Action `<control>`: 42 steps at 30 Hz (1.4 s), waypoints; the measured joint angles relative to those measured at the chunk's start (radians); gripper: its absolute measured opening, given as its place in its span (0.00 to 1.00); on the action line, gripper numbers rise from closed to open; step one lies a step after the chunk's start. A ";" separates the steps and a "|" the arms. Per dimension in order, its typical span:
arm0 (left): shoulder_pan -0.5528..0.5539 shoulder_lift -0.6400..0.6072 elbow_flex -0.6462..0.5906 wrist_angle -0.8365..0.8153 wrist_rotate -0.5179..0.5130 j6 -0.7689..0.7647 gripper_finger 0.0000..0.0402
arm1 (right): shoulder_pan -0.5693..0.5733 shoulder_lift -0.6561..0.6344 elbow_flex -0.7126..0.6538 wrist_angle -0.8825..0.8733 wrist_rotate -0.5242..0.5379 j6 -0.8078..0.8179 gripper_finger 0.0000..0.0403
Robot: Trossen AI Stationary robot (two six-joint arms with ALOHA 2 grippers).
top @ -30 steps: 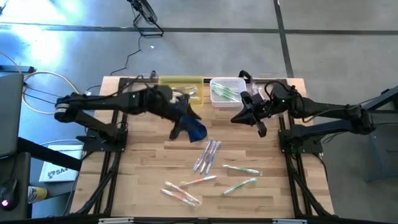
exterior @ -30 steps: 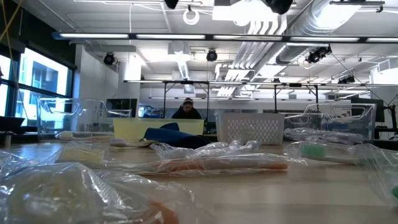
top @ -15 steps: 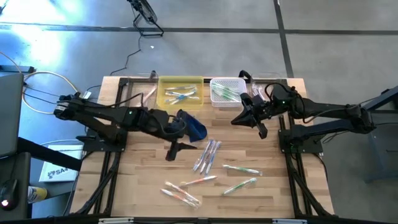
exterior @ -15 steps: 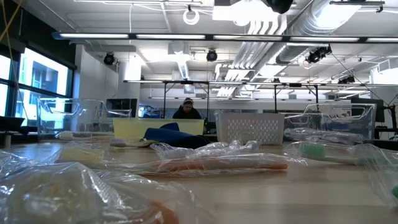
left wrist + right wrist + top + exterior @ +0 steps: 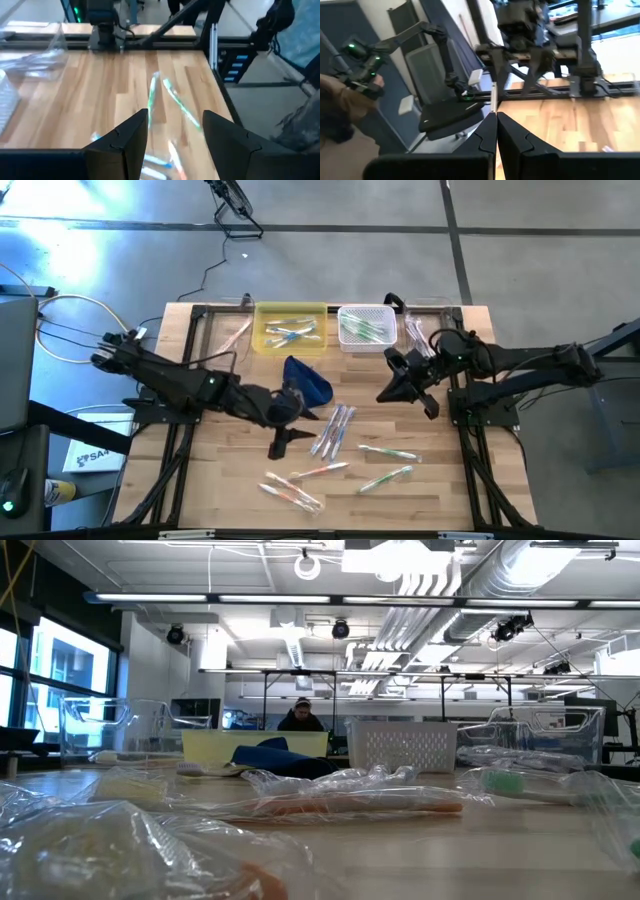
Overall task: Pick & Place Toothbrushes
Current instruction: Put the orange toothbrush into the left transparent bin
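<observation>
While our left claw (image 5: pixel 282 442) hangs wide over the desk (image 5: pixel 230 480), toothbrushes (image 5: pixel 334 430) lie at three o'clock; our right claw (image 5: pixel 432 409) is pinched empty.

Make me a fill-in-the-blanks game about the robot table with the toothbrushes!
1. The left claw is ____ and holds nothing.
2. The right claw is ____.
3. The blue pouch lies in front of the ____ bin.
4. The white basket holds toothbrushes with ____ on them.

Missing words: open; shut; yellow; green
</observation>
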 joint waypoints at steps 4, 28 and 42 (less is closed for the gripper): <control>-0.009 0.033 0.002 0.012 -0.007 -0.025 0.46 | 0.039 0.000 0.000 0.013 0.034 -0.001 0.01; -0.008 0.143 0.002 0.011 -0.006 -0.126 0.46 | 0.278 -0.109 0.000 0.003 0.251 -0.181 0.01; -0.008 0.205 0.000 0.016 -0.004 -0.183 0.46 | 0.425 -0.234 0.000 -0.212 0.426 -0.151 0.01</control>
